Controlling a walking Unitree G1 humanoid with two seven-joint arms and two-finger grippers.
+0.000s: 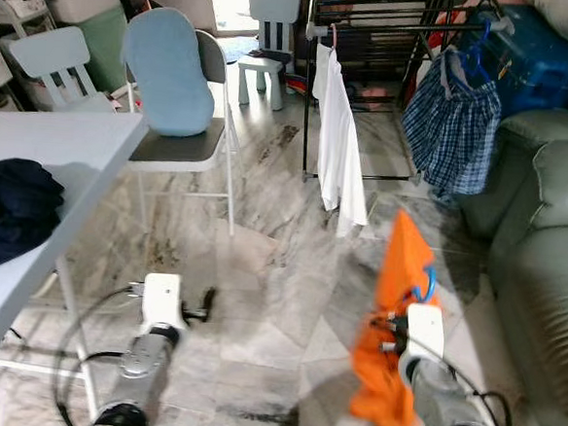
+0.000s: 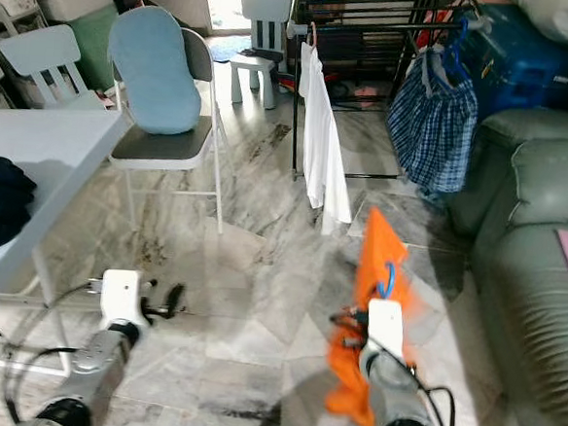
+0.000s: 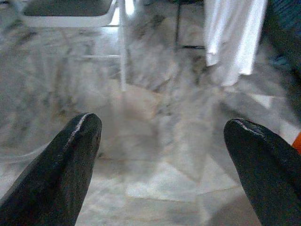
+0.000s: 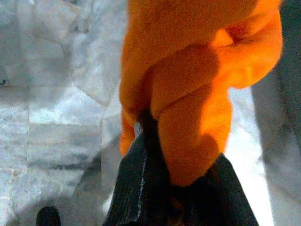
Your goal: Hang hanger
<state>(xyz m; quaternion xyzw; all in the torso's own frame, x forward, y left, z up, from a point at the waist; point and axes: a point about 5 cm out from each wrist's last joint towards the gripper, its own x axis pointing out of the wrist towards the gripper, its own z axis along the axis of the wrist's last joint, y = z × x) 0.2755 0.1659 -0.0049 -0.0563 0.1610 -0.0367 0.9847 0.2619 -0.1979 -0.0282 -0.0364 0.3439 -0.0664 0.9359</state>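
Your right gripper [image 1: 389, 332] is held out low over the grey marble-patterned floor [image 1: 278, 300], and its fingers [image 4: 141, 188] are pinched on a bright orange cloth garment [image 1: 394, 318] that hangs on a blue plastic hanger [image 1: 427, 282]. You can see the hanger's blue hook curling out of the fabric just above the white wrist block. In the right wrist view the orange cloth bunches thickly around the dark fingers, so you cannot tell whether they touch the hanger itself or only the fabric.

Your left gripper [image 1: 204, 305] hovers over the floor well apart from the garment, its two black fingers [image 3: 70, 160] spread wide with nothing between them.

Ahead of you stands a black metal drying rack [image 1: 393, 45]. A white shirt [image 1: 340, 139] hangs from its near left corner, and a blue checked garment [image 1: 451, 122] hangs on a blue hanger at its right side. The orange garment is near the rack but apart from it, below and in front of the white shirt.

To your left is a white surface [image 1: 44, 157] carrying a dark navy bundle of cloth [image 1: 11, 209]. Beside it stands a grey folding chair [image 1: 187, 138] with a pale blue cushion [image 1: 167, 68] leaning on its back. A grey-green leather sofa [image 1: 545, 251] runs along your right.
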